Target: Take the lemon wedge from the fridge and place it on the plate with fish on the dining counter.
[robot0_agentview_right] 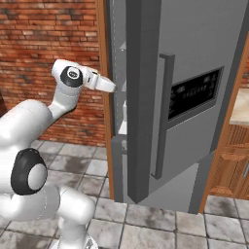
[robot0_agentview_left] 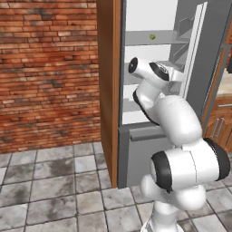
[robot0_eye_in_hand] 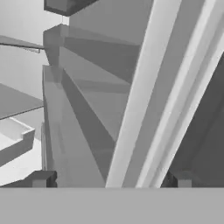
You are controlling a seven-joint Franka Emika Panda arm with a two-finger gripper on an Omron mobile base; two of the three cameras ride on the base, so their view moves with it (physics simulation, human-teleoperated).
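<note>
left base view shows the lemon wedge (robot0_agentview_left: 152, 36) as a small yellow-green speck, too small to make out its shape, lying on a glass shelf (robot0_agentview_left: 154, 38) in the upper middle of the frame, inside the white interior of the fridge (robot0_agentview_left: 145, 149). it sits alone there, well above the arm's wrist, which reaches into the compartment a shelf lower, in the centre of the frame. the fridge door (robot0_agentview_right: 194, 97) stands open, swung out toward the right; in the right base view its grey outer face with the long bar handle (robot0_agentview_right: 163, 116) and black dispenser panel (robot0_agentview_right: 194, 93) takes up the right half of the frame. in the hand view the claw (robot0_eye_in_hand: 111, 178) has its two dark tips spread wide at the bottom edge, with nothing between them, and looks along the stepped door bins (robot0_eye_in_hand: 87, 100) and the door's edge. as i judge it, the task is at an early stage: the door is open and the arm is inside, but the wedge is not yet grasped, and the lifting, the trip to the plate and the placing are all left to do.
</note>
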